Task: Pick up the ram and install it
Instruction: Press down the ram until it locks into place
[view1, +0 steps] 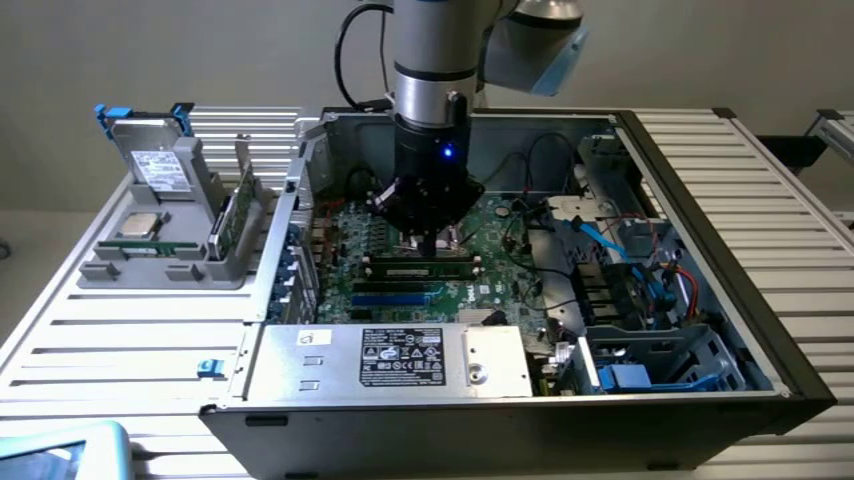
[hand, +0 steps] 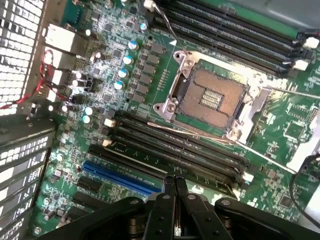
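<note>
Just beside the empty CPU socket (hand: 212, 97), the ram (view1: 422, 266) is seen seated in a memory slot, directly under the closed, empty gripper (view1: 430, 240). The stick is judged light, stiff and fragile, best gripped by its long top edge.

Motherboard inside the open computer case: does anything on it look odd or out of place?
The square metal processor socket stands empty, its bare contact grid showing. A long green RAM stick sits in a black memory slot under the shut pincer. Nothing looks damaged.

Exterior view looks down from afar; wrist view hovers close over the motherboard (view1: 400, 285).
</note>
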